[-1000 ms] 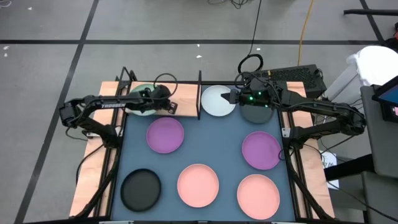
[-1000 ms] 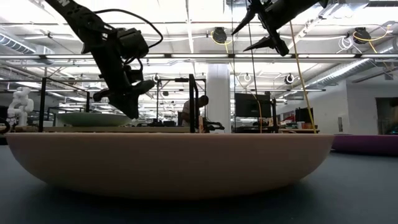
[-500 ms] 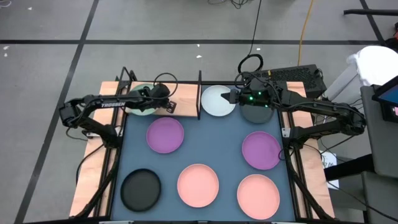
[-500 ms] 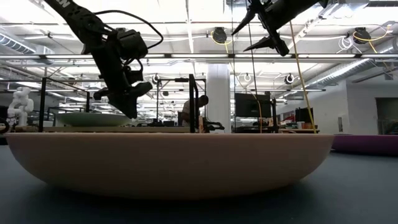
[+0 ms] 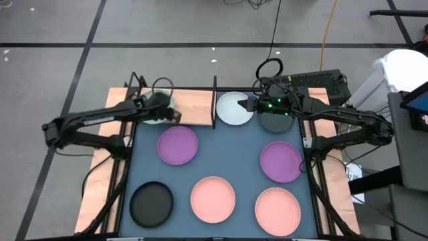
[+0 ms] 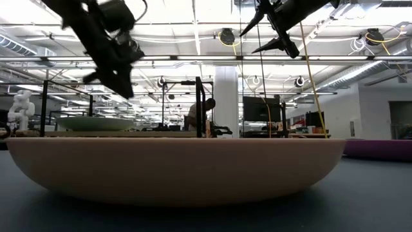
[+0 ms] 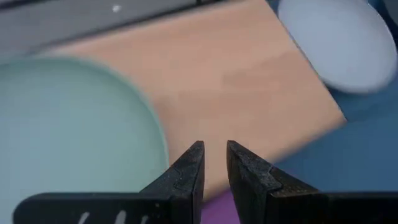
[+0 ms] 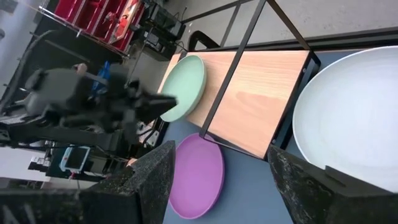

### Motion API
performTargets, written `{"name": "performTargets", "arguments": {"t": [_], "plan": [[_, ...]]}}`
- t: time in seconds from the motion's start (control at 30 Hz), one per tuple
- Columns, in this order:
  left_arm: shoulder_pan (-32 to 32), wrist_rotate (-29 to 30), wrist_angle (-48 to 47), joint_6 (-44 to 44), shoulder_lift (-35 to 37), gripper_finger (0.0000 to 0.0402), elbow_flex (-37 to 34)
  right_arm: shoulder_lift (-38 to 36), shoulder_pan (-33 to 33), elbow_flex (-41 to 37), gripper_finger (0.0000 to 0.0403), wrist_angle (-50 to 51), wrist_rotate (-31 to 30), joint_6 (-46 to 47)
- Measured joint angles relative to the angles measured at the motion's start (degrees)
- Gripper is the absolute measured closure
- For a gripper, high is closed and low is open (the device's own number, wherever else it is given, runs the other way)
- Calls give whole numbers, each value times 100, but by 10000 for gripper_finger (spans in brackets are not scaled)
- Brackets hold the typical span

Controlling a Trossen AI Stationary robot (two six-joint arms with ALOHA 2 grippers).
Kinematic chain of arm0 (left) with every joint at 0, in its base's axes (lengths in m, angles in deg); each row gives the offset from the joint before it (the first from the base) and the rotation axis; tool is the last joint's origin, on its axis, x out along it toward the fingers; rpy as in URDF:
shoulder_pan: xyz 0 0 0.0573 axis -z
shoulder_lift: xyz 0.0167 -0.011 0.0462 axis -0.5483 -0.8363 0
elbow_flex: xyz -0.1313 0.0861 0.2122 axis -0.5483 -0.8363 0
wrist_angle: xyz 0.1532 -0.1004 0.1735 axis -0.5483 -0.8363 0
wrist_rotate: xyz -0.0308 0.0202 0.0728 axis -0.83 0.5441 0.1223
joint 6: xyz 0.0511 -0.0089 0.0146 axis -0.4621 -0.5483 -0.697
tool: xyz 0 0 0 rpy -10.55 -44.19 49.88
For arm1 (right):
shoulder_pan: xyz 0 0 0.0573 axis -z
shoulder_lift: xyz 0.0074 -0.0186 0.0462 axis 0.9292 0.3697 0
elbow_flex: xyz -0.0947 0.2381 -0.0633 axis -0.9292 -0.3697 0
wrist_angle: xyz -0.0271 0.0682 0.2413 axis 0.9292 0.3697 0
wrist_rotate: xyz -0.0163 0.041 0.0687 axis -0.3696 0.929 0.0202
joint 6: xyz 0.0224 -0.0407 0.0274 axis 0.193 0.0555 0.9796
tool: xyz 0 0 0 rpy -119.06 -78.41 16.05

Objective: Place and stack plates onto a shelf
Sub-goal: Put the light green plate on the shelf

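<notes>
Nearest you on the blue-grey mat (image 5: 221, 157): black plate (image 5: 151, 203) at front left, then two salmon plates, one front centre (image 5: 213, 199) and one front right (image 5: 277, 210). In the low view the centre one fills the foreground.

Mid mat: a purple plate (image 5: 178, 145) left of centre, a 2nd purple plate (image 5: 281, 161) on the right, well apart from it.

Far edge: the whitish plate (image 5: 235, 108) sits on the mat just right of the shelf's end post. Beside it, the other black plate (image 5: 275, 122) is mostly hidden under the R arm.

The shelf (image 5: 194, 107) is the light-wood board w/ thin black posts at the far left. The pale green plate (image 5: 155, 111) lies flat on its left part; the rest of the board is bare wood.

L gripper (image 5: 167, 115) hangs above the shelf, at the green plate's right rim, not touching it per the low view. Its jaws are nearly closed w/ only a thin slit between the fingertips (image 7: 189, 163), nothing held.

R gripper (image 5: 249, 104) hovers high over the whitish plate's right edge, fingers spread wide, empty; you see a purple plate between them in the R wrist view.
</notes>
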Motion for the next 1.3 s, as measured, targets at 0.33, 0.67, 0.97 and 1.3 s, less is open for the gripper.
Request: {"name": "performTargets", "arguments": {"t": [0.33, 0.67, 0.97, 1.3], "plan": [[1488, -52, -2248, 498, 526, 353, -6, 0, 0, 0, 165, 0, -157, -197], [1469, 249, -3099, 1993, 56, 365, -8, -2, 0, 2, 165, 0, -164, -318], [1040, 491, -2741, 1697, -568, 365, -13, -2, -131, 2, 166, -157, 483, -878], [728, 491, -2294, 1459, -690, 365, -15, 257, -810, -549, 270, -2370, 927, -2115]]}}
